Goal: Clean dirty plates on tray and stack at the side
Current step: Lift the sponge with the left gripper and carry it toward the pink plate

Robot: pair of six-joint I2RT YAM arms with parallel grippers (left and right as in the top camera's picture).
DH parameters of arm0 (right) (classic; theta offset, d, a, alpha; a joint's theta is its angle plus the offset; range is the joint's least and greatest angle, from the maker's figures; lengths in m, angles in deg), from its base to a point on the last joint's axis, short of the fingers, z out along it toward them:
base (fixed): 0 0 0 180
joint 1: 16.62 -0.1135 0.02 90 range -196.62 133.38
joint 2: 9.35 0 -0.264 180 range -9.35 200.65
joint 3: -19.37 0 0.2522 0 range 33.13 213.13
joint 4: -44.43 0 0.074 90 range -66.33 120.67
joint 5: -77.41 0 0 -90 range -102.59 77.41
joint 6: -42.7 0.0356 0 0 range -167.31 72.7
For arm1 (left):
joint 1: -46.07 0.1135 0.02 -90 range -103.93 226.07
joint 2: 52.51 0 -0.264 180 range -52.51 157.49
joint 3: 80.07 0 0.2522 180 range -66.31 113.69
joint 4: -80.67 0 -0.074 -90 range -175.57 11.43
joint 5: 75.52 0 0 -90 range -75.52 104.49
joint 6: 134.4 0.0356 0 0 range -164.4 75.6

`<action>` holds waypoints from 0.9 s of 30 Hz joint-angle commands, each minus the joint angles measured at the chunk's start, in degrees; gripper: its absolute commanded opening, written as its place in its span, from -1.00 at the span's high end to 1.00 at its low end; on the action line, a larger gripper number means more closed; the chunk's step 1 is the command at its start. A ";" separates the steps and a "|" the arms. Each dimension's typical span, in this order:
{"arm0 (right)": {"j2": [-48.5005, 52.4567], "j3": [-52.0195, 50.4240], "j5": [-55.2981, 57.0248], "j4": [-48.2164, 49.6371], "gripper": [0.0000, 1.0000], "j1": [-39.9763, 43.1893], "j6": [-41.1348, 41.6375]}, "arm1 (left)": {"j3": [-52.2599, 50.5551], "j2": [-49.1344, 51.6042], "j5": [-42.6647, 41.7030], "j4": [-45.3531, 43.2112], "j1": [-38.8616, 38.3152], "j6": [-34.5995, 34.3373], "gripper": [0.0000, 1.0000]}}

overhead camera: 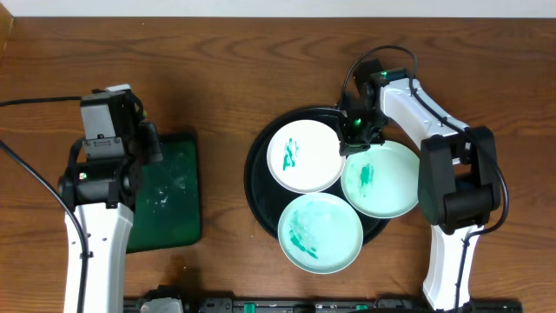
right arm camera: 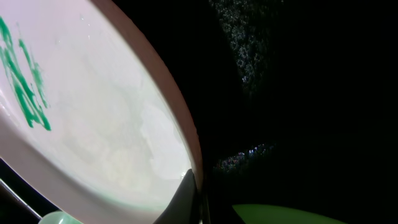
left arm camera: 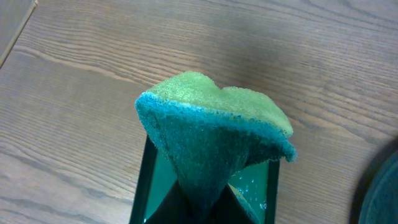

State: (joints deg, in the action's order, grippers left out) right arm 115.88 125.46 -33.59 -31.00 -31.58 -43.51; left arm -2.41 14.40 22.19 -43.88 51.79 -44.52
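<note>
White plate rim pinched by right hand on black tray

The left arm comes up from the near edge on the left side and bends over at the top. Its left gripper is pinched tight on a sponge. The right arm stands on the right side, folds at the elbow and reaches left (pointing down low). The right gripper is closed, with one fingertip right by the rim of a plate
</note>
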 commanded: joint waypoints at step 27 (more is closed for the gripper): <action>0.09 0.94 -0.07 -0.04 0.98 0.09 -1.09 | 0.48 -0.22 0.94 -1.11 -0.07 1.64 0.85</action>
State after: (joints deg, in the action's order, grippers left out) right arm 115.88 125.46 -33.59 -31.00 -31.58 -43.51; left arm -2.41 14.40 22.19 -44.64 51.79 -43.91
